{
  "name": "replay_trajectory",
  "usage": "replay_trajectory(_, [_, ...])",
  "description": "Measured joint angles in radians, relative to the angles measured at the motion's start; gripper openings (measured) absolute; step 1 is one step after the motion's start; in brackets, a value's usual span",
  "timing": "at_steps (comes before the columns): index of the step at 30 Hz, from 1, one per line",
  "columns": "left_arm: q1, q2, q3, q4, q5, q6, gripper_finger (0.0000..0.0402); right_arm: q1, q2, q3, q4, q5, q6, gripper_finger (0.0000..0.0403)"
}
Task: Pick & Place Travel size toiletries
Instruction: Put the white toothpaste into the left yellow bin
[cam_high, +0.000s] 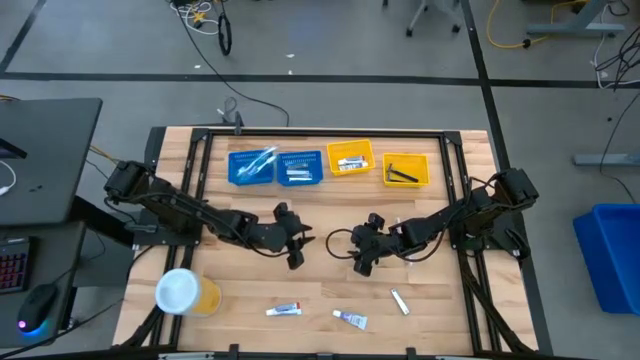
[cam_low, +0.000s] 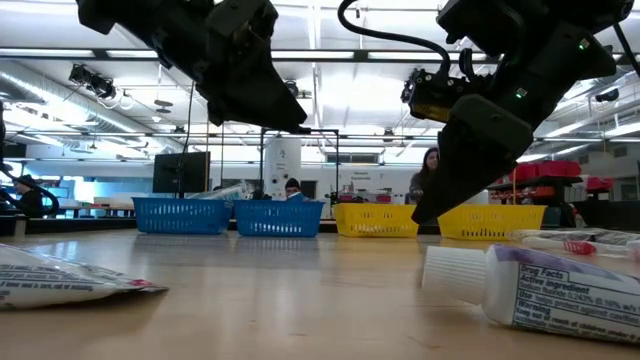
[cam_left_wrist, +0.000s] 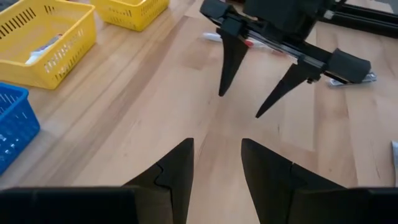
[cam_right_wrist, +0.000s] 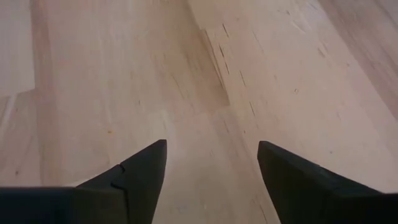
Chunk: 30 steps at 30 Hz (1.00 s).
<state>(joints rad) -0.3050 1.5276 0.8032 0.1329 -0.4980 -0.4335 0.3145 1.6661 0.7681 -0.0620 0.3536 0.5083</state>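
Both pincers are hovering empty over the pale wood-plank surface (cam_high: 440, 300), facing each other mid-surface. Left pincer (cam_high: 294, 248) is sitting left of centre, its tapered dark fingers (cam_left_wrist: 176, 174) parted with a narrow gap; right pincer (cam_high: 362, 256) is sitting right of centre, fingers (cam_right_wrist: 142, 168) spread wide over bare planks. Toiletries are lying loose near the front edge: a white toothpaste tube (cam_high: 284, 310) with a red cap end, a second white-and-purple tube (cam_high: 350, 319) with "Drug Facts / Active ingredient" printing readable in the low view (cam_low: 560, 290), and a slim silvery tube (cam_high: 399, 301) lying diagonally; a white toothbrush with red trim (cam_low: 570, 241) is lying by the right arm. Along the back edge, four mesh plastic baskets are lining up: two blue baskets (cam_high: 274, 168), the left holding wrapped toothbrush-like items and the right short, slim silvery-white items, a yellow basket (cam_high: 350, 158) with small white tubes, another yellow basket (cam_high: 406, 171) with dark-handled razors. A yellow tub with a white round lid (cam_high: 186, 292) is standing front left.
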Motion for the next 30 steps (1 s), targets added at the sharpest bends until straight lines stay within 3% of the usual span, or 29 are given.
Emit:
replay_trajectory(7, [0.000,0.000,0.000,-0.001,-0.033,-0.060,0.0144,-0.005,0.000,0.000,0.028,0.001,0.000,0.0273])
replay_trajectory(17, [-0.009,0.000,0.000,-0.001,-0.085,-0.062,0.0144,-0.006,0.000,0.000,0.138,-0.044,-0.044,0.0244])
replay_trajectory(24, [-0.084,0.001,0.000,-0.001,-0.045,-0.086,0.0144,-0.006,0.000,0.000,0.174,-0.053,-0.176,0.0242])
replay_trajectory(30, [-0.160,0.007,-0.001,-0.005,-0.088,-0.137,0.0144,-0.004,0.000,0.000,0.159,-0.103,-0.151,0.0266])
